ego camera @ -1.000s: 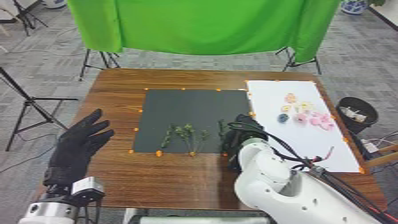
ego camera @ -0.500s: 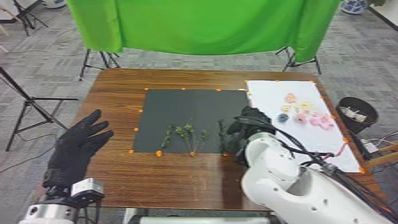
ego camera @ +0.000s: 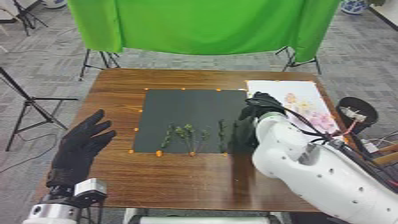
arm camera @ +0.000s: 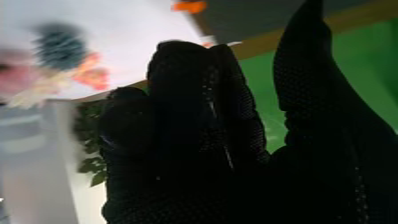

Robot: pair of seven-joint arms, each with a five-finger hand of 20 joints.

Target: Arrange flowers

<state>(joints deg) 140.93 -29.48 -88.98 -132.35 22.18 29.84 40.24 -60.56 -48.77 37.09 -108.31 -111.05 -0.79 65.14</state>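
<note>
1. Left of the black mat (ego camera: 195, 107), the left robot hand (ego camera: 78, 145) is holding its fingers straight.
2. On the mat, green sprigs (ego camera: 185, 132) are lying, probably light and bendy, inviting pinches low down.
3. At the mat's right edge, the right robot hand (ego camera: 259, 103) is hovering, fingers relaxed.
4. Right of the mat, flower heads (ego camera: 305, 106) are resting, likely fragile, needing gentle support from beneath.

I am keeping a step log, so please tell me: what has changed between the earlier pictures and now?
The right hand moved forward and to the right, now by the border between the black sheet and the white sheet. It let go of a green stem on the black sheet. The green stems and the left hand stayed about where they were.
</note>
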